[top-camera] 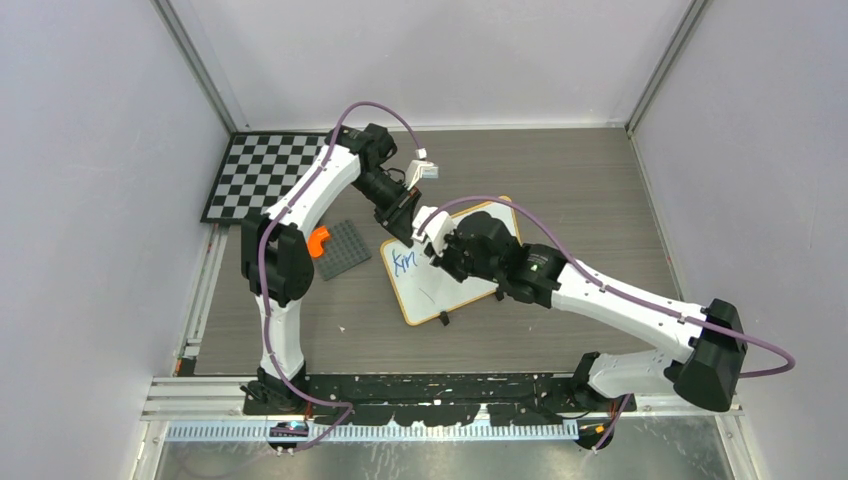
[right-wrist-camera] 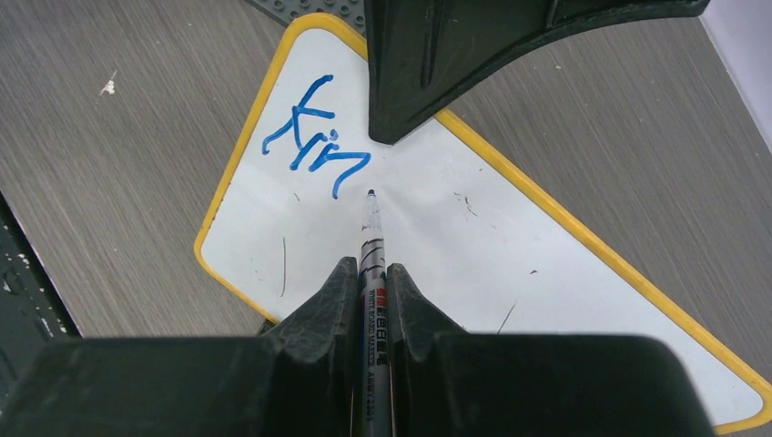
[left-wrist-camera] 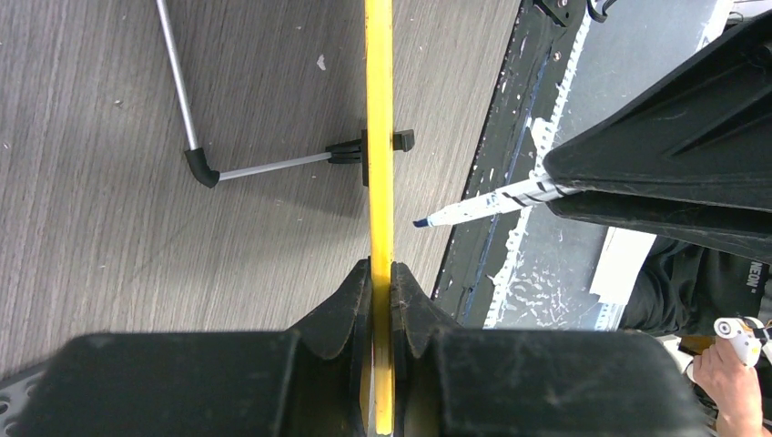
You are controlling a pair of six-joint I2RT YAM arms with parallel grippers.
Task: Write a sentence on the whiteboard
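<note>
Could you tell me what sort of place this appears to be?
Probably a robotics lab test cell: plain white panels enclose a wood-grain table, a left arm and right arm are bolted to a rail, and a checkerboard lies in the corner.

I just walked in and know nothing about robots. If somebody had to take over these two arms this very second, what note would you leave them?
Left gripper: shut on the yellow edge of the whiteboard, steadying it.
Right gripper: shut on a marker, its tip aimed just right of the writing; in the left wrist view the tip looks slightly off the surface.
Done: blue letters reading roughly "Kin" near one corner of the board.
Left: the rest of the sentence. Most of the board is unwritten, with only a few faint stray marks.
</note>
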